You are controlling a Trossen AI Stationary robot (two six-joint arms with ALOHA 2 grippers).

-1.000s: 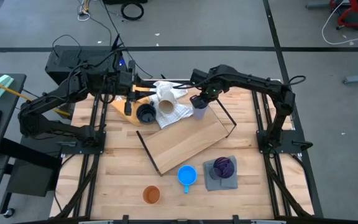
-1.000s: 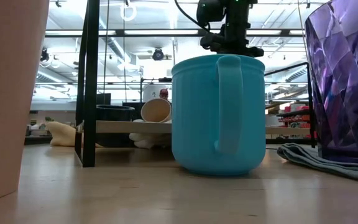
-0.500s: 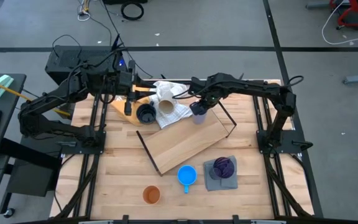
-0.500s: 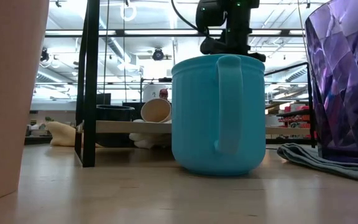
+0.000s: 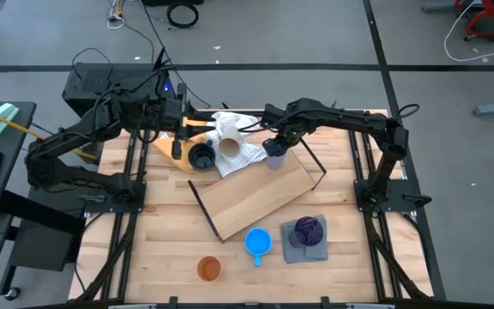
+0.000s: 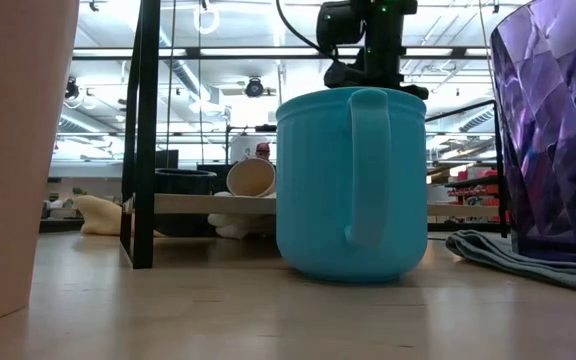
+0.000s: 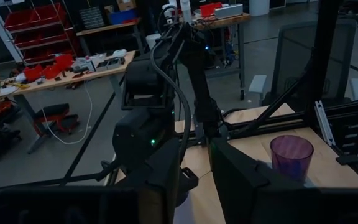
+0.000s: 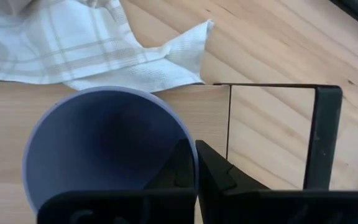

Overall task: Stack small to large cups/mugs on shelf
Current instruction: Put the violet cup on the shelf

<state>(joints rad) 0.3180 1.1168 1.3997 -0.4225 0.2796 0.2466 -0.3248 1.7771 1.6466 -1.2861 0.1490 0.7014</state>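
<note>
My right gripper is shut on the lavender cup, upright over the far edge of the light-wood shelf. My left gripper is open and empty beside the dark navy mug, which stands at the shelf's far left corner. The beige cup lies on its side on the white cloth. The bright blue mug, the orange cup and the purple cup on a grey cloth stand nearer the table's front. In the low view the blue mug hides the lavender cup. My right gripper pinches the lavender cup's rim with one finger inside the cup and one outside. The fingers come from above, pointing down. The cup stays upright, mouth up, over the shelf's far edge; whether its base rests on the board, I cannot tell.
The shelf's black wire frame stands up at its far right corner, close to the lavender cup. A yellow cloth lies under my left gripper. Bare slatted tabletop lies at the front left.
My right gripper has lowered the lavender cup a little over the shelf's far edge. The cup has stayed upright.
</note>
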